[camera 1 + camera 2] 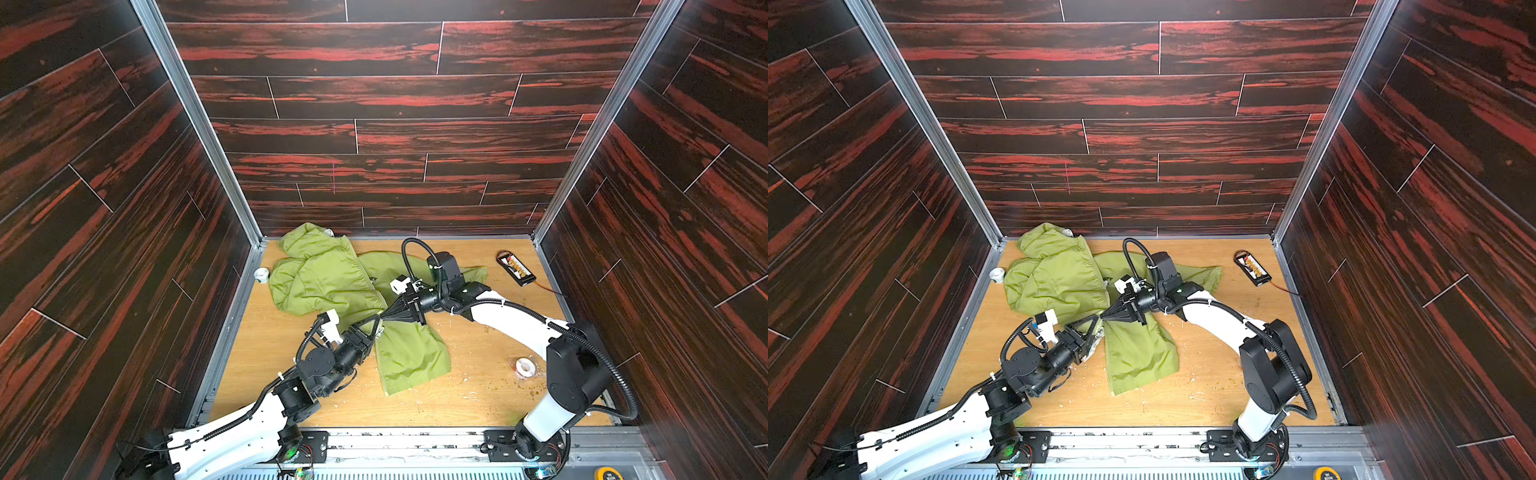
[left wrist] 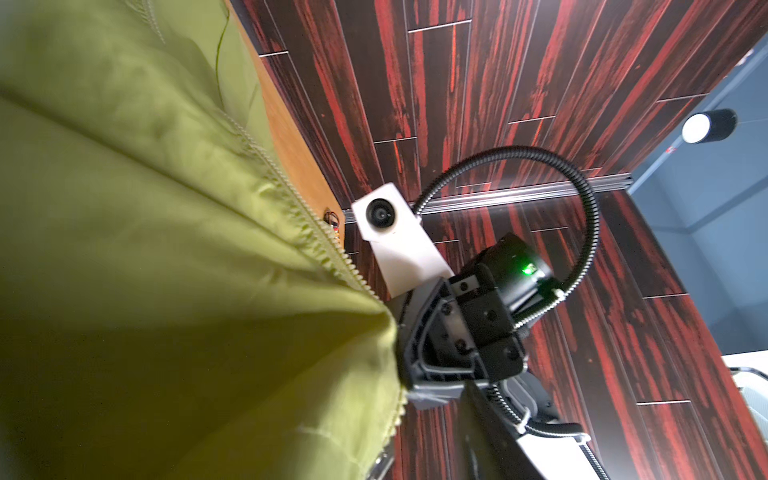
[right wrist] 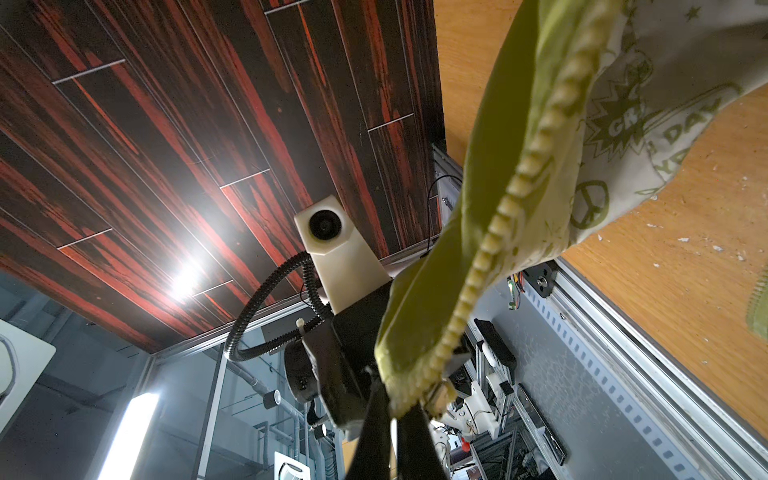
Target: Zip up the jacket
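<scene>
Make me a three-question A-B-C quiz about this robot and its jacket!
1. What colour is the thin hooded jacket? A) red B) lime green C) blue
2. Where is the black rectangular pack with yellow label? A) far right corner of the wooden tabletop B) on the jacket C) front left corner
3. The right tool is: A) wide open B) shut on nothing C) shut on the jacket's zipper edge
Answers: B, green fabric in every view; A, it lies near the back right walls; C, closed tips pinch the zipper teeth.
</scene>
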`<state>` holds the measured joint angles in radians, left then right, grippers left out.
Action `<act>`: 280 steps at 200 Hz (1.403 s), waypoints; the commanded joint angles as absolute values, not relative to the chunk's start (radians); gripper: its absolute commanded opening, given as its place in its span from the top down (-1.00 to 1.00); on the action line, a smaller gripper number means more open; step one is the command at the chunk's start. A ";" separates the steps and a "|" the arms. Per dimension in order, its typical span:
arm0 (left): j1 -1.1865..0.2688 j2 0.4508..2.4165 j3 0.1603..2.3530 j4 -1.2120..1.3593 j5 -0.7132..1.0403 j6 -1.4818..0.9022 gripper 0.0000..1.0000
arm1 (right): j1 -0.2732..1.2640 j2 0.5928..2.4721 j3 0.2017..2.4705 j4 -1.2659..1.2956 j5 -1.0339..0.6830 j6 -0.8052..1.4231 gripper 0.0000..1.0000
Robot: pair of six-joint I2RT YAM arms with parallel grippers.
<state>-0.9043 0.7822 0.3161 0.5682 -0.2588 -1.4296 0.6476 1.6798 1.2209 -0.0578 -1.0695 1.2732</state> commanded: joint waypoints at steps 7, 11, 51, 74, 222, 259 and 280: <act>-0.905 0.767 0.312 0.572 -0.235 -1.425 0.16 | 0.641 1.649 1.212 -0.043 -1.073 1.286 1.00; -0.905 0.768 0.313 0.572 -0.231 -1.425 0.18 | 0.642 1.650 1.213 -0.043 -1.074 1.287 1.00; -0.905 0.756 0.315 0.526 -0.210 -1.427 0.34 | 0.640 1.645 1.210 -0.043 -1.072 1.287 1.00; -0.905 0.729 0.304 0.509 -0.220 -1.428 0.42 | 0.635 1.643 1.206 -0.046 -1.071 1.282 1.00; -0.903 0.730 0.300 0.464 -0.201 -1.417 0.27 | 0.627 1.628 1.212 -0.131 -1.075 1.214 1.00; -0.902 0.744 0.325 0.427 -0.158 -1.404 0.31 | 0.627 1.626 1.229 -0.176 -1.071 1.180 1.00; -0.898 0.763 0.340 0.419 -0.127 -1.401 0.34 | 0.626 1.625 1.230 -0.178 -1.069 1.179 1.00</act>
<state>-0.9039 0.7464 0.3050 0.4332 -0.1699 -1.4174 0.6292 1.6798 1.2068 -0.1463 -1.0634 1.2026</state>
